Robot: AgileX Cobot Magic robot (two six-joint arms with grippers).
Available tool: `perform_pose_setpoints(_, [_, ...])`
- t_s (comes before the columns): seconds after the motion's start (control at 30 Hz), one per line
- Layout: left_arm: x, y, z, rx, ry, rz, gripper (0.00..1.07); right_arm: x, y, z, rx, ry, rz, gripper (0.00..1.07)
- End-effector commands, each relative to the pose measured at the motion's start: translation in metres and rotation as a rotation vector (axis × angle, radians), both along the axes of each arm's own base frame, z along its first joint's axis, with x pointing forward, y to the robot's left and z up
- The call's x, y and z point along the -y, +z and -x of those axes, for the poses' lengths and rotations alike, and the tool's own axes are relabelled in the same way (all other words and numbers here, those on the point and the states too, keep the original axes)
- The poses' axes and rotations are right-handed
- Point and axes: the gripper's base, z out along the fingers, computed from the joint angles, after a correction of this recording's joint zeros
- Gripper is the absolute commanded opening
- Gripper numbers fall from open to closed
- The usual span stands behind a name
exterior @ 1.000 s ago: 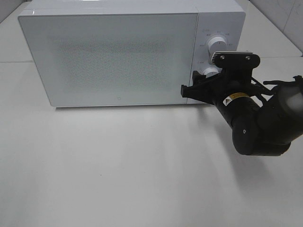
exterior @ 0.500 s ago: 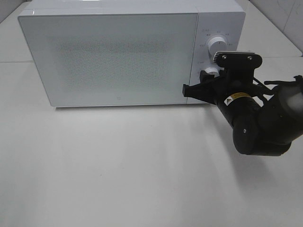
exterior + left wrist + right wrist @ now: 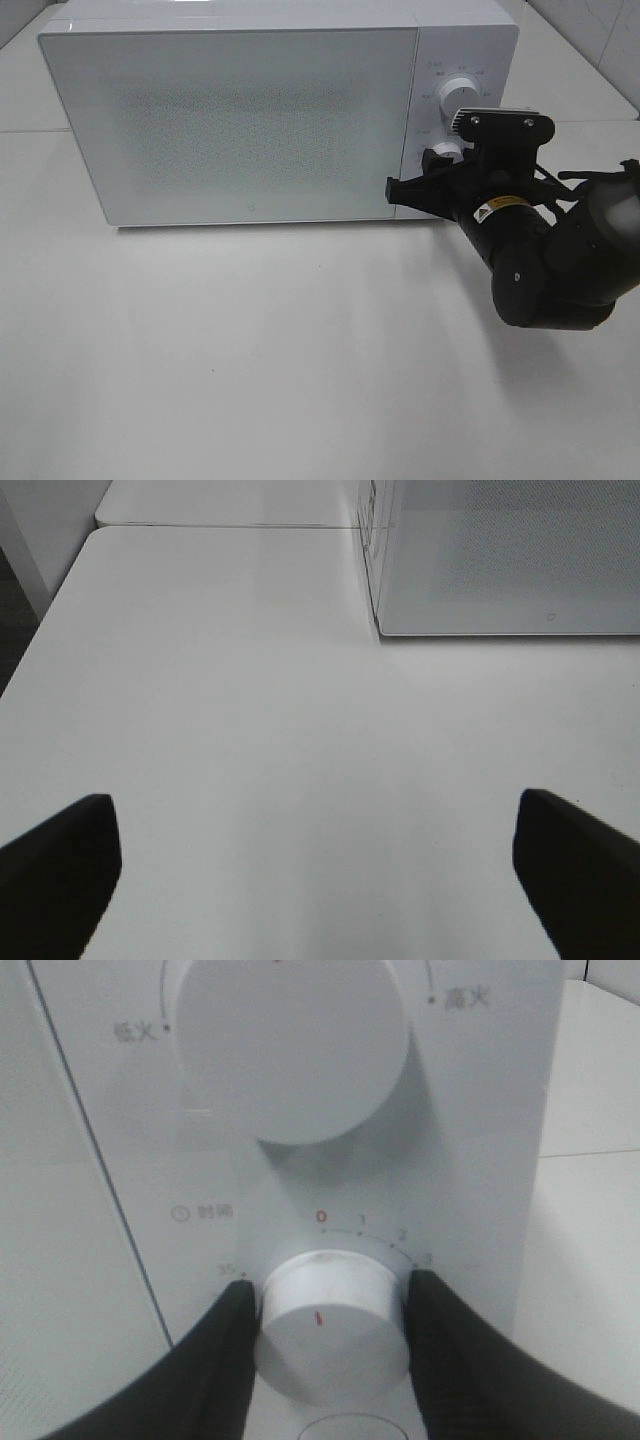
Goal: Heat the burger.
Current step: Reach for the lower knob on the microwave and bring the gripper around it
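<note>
The burger is out of view; the white microwave point(image 3: 250, 110) stands with its door shut. At the control panel, my right gripper point(image 3: 441, 160) is shut on the lower timer knob point(image 3: 447, 150). The right wrist view shows both black fingers point(image 3: 225, 1360) pressed against the sides of that knob point(image 3: 330, 1325), whose red mark points up, towards the red 0. The larger power knob point(image 3: 290, 1045) sits above it, untouched. Off to the left of the microwave, my left gripper point(image 3: 318, 865) hangs open over the bare table, holding nothing.
The microwave's left front corner point(image 3: 385, 630) shows in the left wrist view. The white table point(image 3: 250, 350) stretches out in front of the microwave, its left edge point(image 3: 40, 630) dropping to a dark floor. The right arm's bulky black body point(image 3: 550, 260) stands at the microwave's right front corner.
My right gripper's fingers have closed onto the lower timer knob and the arm has shifted slightly right. The left gripper has not moved.
</note>
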Motion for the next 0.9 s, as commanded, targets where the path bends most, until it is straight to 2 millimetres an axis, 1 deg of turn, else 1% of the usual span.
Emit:
perform_pose_setpoints(0.03, [0.0000, 0.0002, 0.0023, 0.016, 0.005, 0.006, 1.01, -0.0030, 0.0102, -0.0029, 0.088, -0.002, -0.121, 0.25])
perform_pose_setpoints(0.07, [0.0000, 0.0002, 0.0023, 0.016, 0.005, 0.006, 1.01, -0.0030, 0.0102, -0.0029, 0.082, -0.010, -0.167, 0.25])
perform_pose_setpoints(0.1, [0.0000, 0.0002, 0.0023, 0.016, 0.005, 0.006, 1.01, -0.0030, 0.0102, -0.0029, 0.082, -0.010, -0.167, 0.25])
perform_pose_setpoints(0.17, [0.0000, 0.0002, 0.0023, 0.016, 0.005, 0.006, 1.01, -0.0030, 0.0102, -0.0029, 0.054, -0.046, -0.395, 0.26])
perform_pose_setpoints(0.2, [0.0000, 0.0002, 0.0023, 0.016, 0.005, 0.006, 1.01, -0.0030, 0.0102, -0.0029, 0.054, -0.046, -0.395, 0.26])
perform_pose_setpoints(0.23, [0.0000, 0.0002, 0.0023, 0.016, 0.005, 0.006, 1.01, -0.0030, 0.0102, -0.0029, 0.045, -0.058, -0.470, 0.26])
perform_pose_setpoints(0.27, [0.0000, 0.0002, 0.0023, 0.016, 0.005, 0.006, 1.01, -0.0030, 0.0102, -0.0029, 0.045, -0.058, -0.470, 0.26])
perform_pose_setpoints(0.3, [0.0000, 0.0002, 0.0023, 0.016, 0.005, 0.006, 1.01, -0.0030, 0.0099, -0.0028, 0.025, -0.080, -0.603, 0.26])
perform_pose_setpoints(0.33, [0.0000, 0.0002, 0.0023, 0.016, 0.005, 0.006, 1.01, -0.0030, 0.0095, -0.0028, 0.011, -0.093, -0.671, 0.26])
perform_pose_setpoints(0.37, [0.0000, 0.0002, 0.0023, 0.016, 0.005, 0.006, 1.01, -0.0030, 0.0095, -0.0028, 0.011, -0.093, -0.671, 0.26])
perform_pose_setpoints(0.43, [0.0000, 0.0002, 0.0023, 0.016, 0.005, 0.006, 1.01, -0.0021, 0.0093, -0.0029, -0.014, -0.139, -0.884, 0.26])
perform_pose_setpoints(0.47, [0.0000, 0.0002, 0.0023, 0.016, 0.005, 0.006, 1.01, -0.0021, 0.0093, -0.0029, -0.014, -0.139, -0.884, 0.26])
perform_pose_setpoints(0.53, [0.0000, 0.0002, 0.0023, 0.016, 0.005, 0.006, 1.01, -0.0014, 0.0092, -0.0029, -0.026, -0.165, -1.000, 0.26])
perform_pose_setpoints(0.57, [0.0000, 0.0002, 0.0023, 0.016, 0.005, 0.006, 1.01, -0.0014, 0.0092, -0.0029, -0.026, -0.165, -1.000, 0.26])
perform_pose_setpoints(0.6, [0.0000, 0.0002, 0.0023, 0.016, 0.005, 0.006, 1.01, -0.0014, 0.0092, -0.0029, -0.031, -0.172, -1.042, 0.26])
perform_pose_setpoints(0.63, [0.0000, 0.0002, 0.0023, 0.016, 0.005, 0.006, 1.01, -0.0014, 0.0094, -0.0030, -0.040, -0.186, -1.129, 0.26])
perform_pose_setpoints(0.67, [0.0000, 0.0002, 0.0023, 0.016, 0.005, 0.006, 1.01, -0.0014, 0.0094, -0.0030, -0.040, -0.186, -1.129, 0.26])
perform_pose_setpoints(0.7, [0.0000, 0.0002, 0.0023, 0.016, 0.005, 0.006, 1.01, -0.0014, 0.0094, -0.0030, -0.045, -0.191, -1.164, 0.27])
perform_pose_setpoints(0.73, [0.0000, 0.0002, 0.0023, 0.016, 0.005, 0.006, 1.01, -0.0013, 0.0096, -0.0030, -0.052, -0.203, -1.243, 0.27])
perform_pose_setpoints(0.83, [0.0000, 0.0002, 0.0023, 0.016, 0.005, 0.006, 1.01, -0.0013, 0.0098, -0.0030, -0.056, -0.209, -1.290, 0.27])
perform_pose_setpoints(0.9, [0.0000, 0.0002, 0.0023, 0.016, 0.005, 0.006, 1.01, -0.0012, 0.0104, -0.0031, -0.075, -0.235, -1.480, 0.27])
